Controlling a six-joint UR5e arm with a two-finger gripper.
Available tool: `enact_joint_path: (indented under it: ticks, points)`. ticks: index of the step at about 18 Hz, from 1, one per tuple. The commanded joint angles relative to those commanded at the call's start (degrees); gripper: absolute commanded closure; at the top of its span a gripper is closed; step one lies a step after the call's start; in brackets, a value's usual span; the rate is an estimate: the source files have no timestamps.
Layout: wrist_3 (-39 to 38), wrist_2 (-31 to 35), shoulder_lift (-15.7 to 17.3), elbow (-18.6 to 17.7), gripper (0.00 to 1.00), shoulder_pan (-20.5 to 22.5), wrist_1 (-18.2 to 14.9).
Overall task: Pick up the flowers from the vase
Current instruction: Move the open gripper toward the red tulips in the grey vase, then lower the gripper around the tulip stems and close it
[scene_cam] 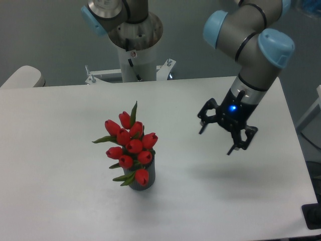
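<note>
The red tulips [131,142] stand in the ribbed grey vase [144,179] left of table [60,130] centre. My gripper [224,136] hangs well apart, jaws wide, empty. Gripping buds could crush them; snagged stems might tip the vase.

A single fixed camera looks down from high in front across the table [75,211] toward the arm's base [136,47].

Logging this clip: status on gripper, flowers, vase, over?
Gripper open, empty, hovering right of the flowers. Flowers in vase, untouched. Nothing between them.
</note>
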Motion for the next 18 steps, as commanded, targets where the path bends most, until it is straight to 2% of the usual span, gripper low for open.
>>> enact_joint_path:
  ticks: [5,9,11,14,16,18]
  points:
    - [0.17,-6.95,2.99,-7.30,0.00,-0.44,3.00]
    - [0.70,-13.01,4.04,-10.29,0.00,-0.70,4.05]
    - [0.18,-16.01,4.22,-12.49,0.00,-1.75,7.90]
    - [0.00,-16.72,4.40,-15.39,0.00,-3.86,14.49]
    - [-0.26,-16.90,4.40,-15.84,0.00,-6.05,16.70]
    - [-0.61,-16.90,4.40,-16.01,0.00,-6.85,16.80]
